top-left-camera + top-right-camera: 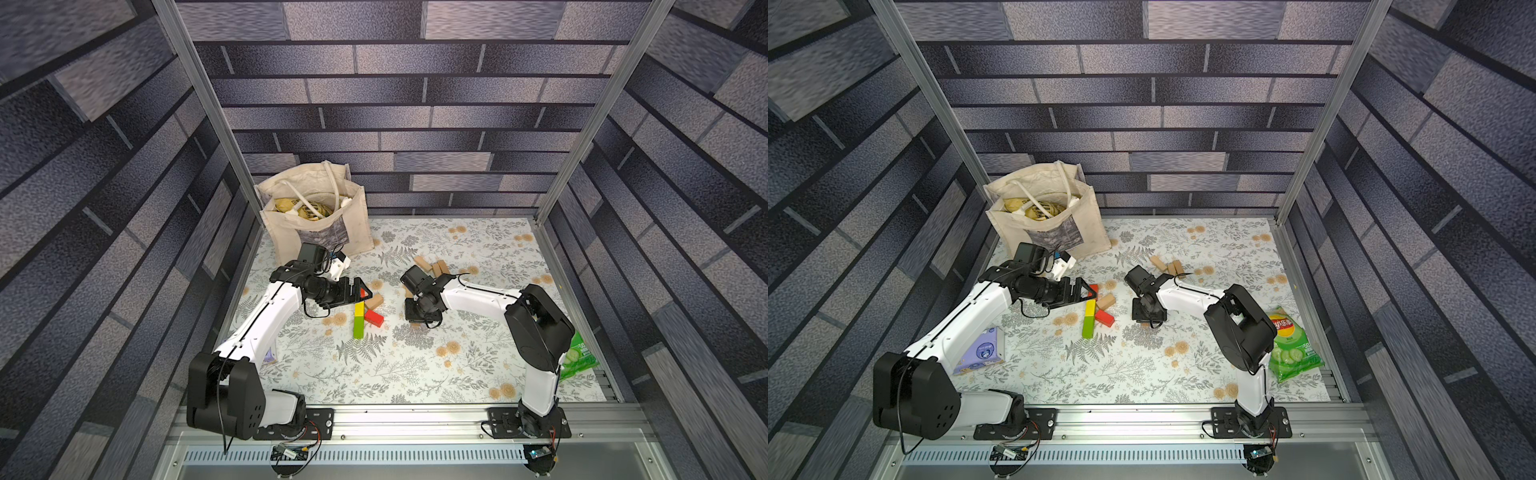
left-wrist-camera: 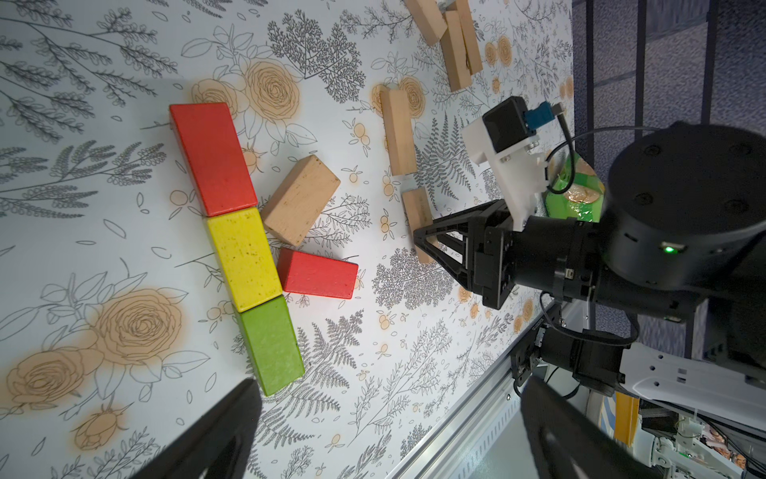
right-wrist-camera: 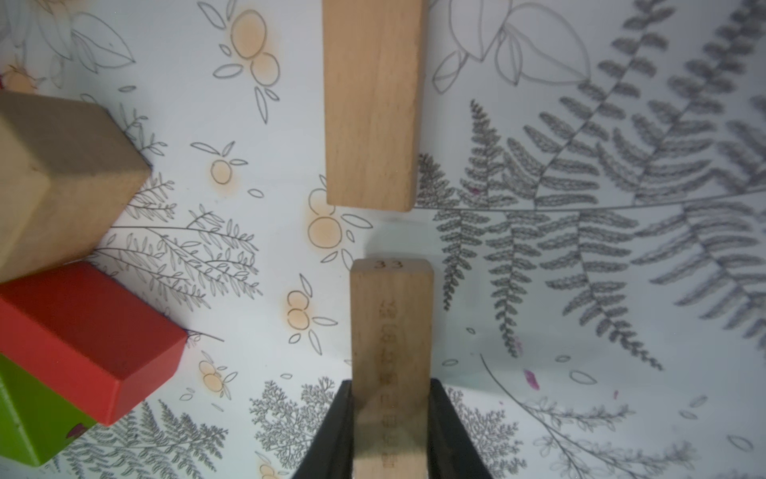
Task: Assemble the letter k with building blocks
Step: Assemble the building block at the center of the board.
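A red block (image 2: 211,157), a yellow block (image 2: 244,259) and a green block (image 2: 271,344) lie end to end in one line on the floral mat. A plain wooden block (image 2: 300,199) and a second red block (image 2: 317,273) slant off the yellow one. My left gripper (image 2: 387,435) hovers open and empty over this group, near the red end. To the right, my right gripper (image 3: 391,414) is shut on a plain wooden bar (image 3: 391,331), low over the mat. Another plain bar (image 3: 373,103) lies just ahead of it. Several more plain bars (image 1: 432,266) are piled farther back.
A cloth tote bag (image 1: 316,212) stands at the back left. A green crisp packet (image 1: 1289,349) lies at the right edge behind the right arm. A small blue and white pack (image 1: 984,351) sits under the left arm. A metal rail (image 1: 395,415) runs along the front.
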{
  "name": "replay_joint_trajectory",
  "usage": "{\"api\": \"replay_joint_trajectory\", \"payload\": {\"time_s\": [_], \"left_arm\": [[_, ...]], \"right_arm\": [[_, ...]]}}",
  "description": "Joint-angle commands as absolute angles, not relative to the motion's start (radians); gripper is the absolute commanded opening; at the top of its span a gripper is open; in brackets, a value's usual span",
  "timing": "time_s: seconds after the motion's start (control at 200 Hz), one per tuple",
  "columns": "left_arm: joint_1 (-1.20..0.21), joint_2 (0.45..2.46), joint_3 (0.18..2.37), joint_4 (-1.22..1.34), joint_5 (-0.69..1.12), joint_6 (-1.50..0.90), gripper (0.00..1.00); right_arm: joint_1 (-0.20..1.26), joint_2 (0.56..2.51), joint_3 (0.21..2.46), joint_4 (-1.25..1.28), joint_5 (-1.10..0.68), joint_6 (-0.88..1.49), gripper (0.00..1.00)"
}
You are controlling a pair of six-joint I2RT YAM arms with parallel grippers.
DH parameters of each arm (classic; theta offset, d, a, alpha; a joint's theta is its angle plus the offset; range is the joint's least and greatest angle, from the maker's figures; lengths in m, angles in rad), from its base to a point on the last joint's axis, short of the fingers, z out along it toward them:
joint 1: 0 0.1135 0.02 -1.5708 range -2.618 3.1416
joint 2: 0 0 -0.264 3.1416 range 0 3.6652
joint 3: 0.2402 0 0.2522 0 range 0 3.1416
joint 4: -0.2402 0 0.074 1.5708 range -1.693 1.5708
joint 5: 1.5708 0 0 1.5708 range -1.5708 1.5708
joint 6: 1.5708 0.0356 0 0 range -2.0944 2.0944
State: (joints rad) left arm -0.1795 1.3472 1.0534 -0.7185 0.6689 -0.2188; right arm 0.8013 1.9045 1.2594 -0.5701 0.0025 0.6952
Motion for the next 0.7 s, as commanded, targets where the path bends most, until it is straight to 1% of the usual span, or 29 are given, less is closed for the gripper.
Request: {"api": "replay_joint_trajectory", "payload": {"time_s": [0.0,0.696], "left_arm": [[-0.172,1.344,1.04,-0.722,0.663,-0.239,1.0],[-0.162,1.347,1.04,-0.715,0.678,-0.244,1.0]], "right_arm": [[0.808,1.937,1.277,-0.571,-0.007,0.698,0.18],[0.811,1.977,1.307,-0.58,-0.01,0.694,0.18]]}}
